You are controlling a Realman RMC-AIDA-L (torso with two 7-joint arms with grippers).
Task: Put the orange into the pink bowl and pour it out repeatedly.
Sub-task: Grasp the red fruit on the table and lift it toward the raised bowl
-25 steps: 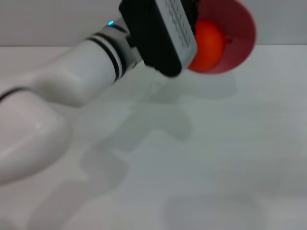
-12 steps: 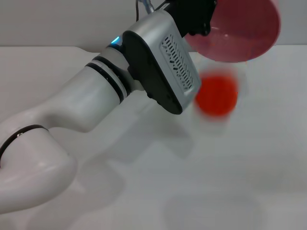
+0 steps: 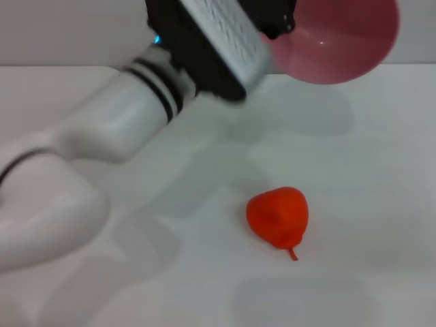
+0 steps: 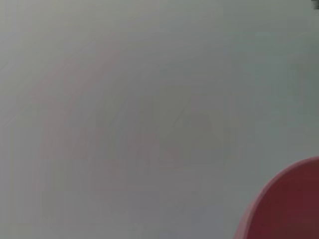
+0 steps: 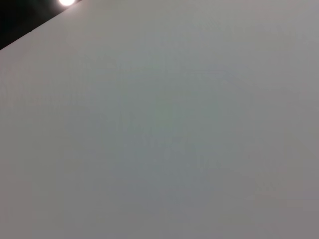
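The left gripper [image 3: 276, 24] clamps the rim of the pink bowl [image 3: 337, 37] and holds it high at the far side of the white surface [image 3: 381, 177], tipped on its side with the mouth facing the head camera. The orange [image 3: 277, 216] lies on the surface nearer the robot, well apart from the bowl, stem toward the near edge, with bare surface all around it. The left arm [image 3: 102, 136] crosses the left half. The right gripper is out of view.

Glossy smooth plastic pink bowl [image 3: 340, 41], lumpy matt orange [image 3: 277, 216], smooth matt white table [image 3: 368, 177].
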